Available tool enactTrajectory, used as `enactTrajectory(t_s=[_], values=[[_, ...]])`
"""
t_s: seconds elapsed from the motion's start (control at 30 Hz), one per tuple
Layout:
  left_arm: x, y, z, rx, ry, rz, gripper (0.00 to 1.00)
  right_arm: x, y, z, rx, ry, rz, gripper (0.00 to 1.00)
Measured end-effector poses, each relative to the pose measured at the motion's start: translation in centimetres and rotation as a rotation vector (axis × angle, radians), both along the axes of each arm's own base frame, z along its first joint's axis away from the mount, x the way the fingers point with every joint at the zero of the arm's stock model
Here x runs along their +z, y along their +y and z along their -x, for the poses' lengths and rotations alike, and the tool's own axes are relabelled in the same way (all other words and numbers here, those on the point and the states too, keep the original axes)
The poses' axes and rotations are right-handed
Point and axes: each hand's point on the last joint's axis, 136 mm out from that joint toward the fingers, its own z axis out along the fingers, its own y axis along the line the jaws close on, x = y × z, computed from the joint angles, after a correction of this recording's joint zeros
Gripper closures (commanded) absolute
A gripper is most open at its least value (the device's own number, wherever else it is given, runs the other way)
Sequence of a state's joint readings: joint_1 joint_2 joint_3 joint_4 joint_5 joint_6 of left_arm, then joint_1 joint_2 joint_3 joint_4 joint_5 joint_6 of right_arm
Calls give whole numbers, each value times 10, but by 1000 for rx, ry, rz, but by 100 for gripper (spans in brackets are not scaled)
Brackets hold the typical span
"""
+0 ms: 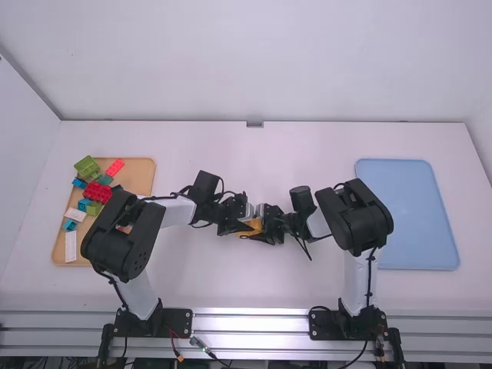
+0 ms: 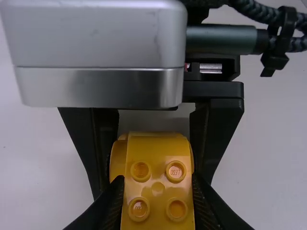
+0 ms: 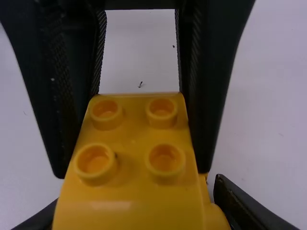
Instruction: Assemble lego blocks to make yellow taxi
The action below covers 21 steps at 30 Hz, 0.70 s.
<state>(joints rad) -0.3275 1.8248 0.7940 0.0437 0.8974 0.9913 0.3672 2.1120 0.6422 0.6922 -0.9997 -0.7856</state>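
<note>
Near the middle of the desk (image 1: 307, 146), a yellow block (image 2: 158, 191) is gripped from opposite sides by both claws. The fingers of the left claw (image 1: 243, 224) are closed on it, one pressed to each flank, as can be seen in the left wrist view. It is likewise clasped by the right claw (image 1: 267, 224), whose fingers are set against its two sides in the right wrist view. Four round studs are shown on the block in each wrist view, and a rounded yellow edge is seen beside the studded part. The two arms are stretched toward each other, and the claws are brought close together around the block. At the left of the desk, a tan tray (image 1: 143, 174) is partly covered by the left arm. On it are held green blocks (image 1: 87, 167), a large red block (image 1: 98, 191), a smaller pinkish-red block (image 1: 114, 167), blue blocks (image 1: 69, 224) and a long white piece (image 1: 71, 246), the last laid near the tray's left side. At the right of the desk, beyond the right arm, a light blue tray (image 1: 407, 215) is placed flat.
</note>
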Motion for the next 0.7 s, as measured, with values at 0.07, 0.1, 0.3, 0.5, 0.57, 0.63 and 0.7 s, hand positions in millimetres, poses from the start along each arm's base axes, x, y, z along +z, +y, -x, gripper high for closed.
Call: enactTrajectory(t_s=[0.07,0.1,0.3,0.5,0.57,0.63,0.7], values=[[0,0,1,0,4,-1,98,0,0,0,1,1,0,42],[0,0,0,0,3,-1,98,0,0,0,1,1,0,42],[-1,0,1,-2,0,0,98,0,0,0,1,2,0,42],[-2,0,1,9,0,-16,98,0,0,1,0,4,2,42],[-2,0,1,10,0,-18,98,-1,0,0,-1,4,2,42],[-2,0,1,11,-1,-20,98,-1,0,0,-2,3,4,42],[-2,0,1,12,-3,-22,98,-1,0,0,-2,3,5,42]])
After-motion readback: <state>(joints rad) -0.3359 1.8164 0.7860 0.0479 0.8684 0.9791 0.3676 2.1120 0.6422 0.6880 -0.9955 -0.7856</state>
